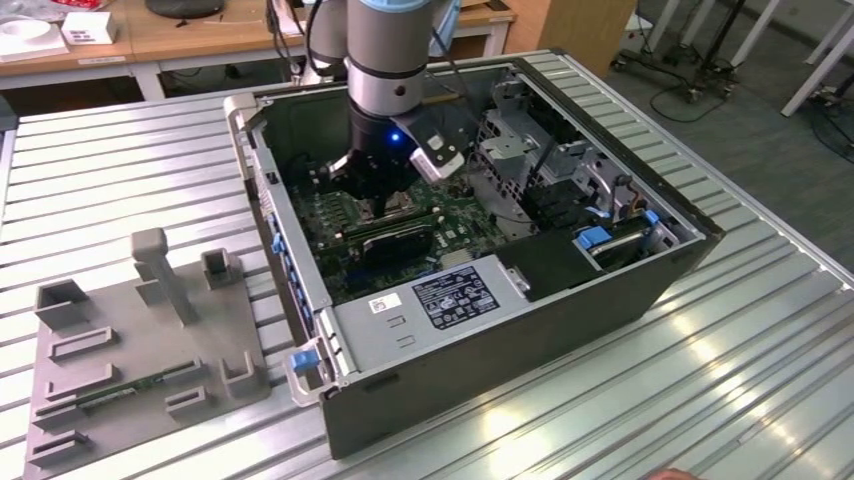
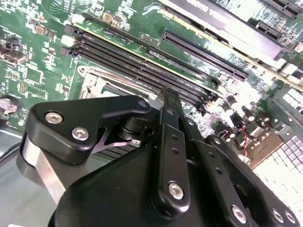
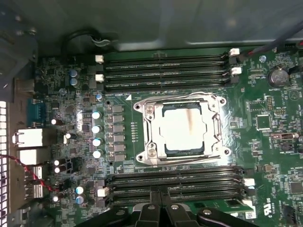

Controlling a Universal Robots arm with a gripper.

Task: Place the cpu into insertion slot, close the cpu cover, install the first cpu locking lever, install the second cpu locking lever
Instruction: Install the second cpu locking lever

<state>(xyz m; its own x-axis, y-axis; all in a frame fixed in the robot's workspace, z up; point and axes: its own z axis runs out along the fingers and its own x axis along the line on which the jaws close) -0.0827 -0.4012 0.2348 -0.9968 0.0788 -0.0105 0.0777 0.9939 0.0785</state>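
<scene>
- Exterior view: gripper (image 1: pixel 383 203) lowered inside the open case (image 1: pixel 667 270), directly above the motherboard (image 1: pixel 461 225). Socket area hidden beneath the wrist. Finger spacing not discernible here.
- Second wrist view: fingers (image 2: pixel 169 113) drawn together, nothing between them; socket edge (image 2: pixel 97 85) just past the tips, memory slots (image 2: pixel 142 66) further out.
- First wrist view: cpu (image 3: pixel 183 128) seated flat in the socket, cover (image 3: pixel 182 101) down around it as a frame. Fingertips (image 3: pixel 161 201) near, separated from the socket by one bank of memory slots. Square part, no long axis. Levers lying down along the sides of the frame.
</scene>
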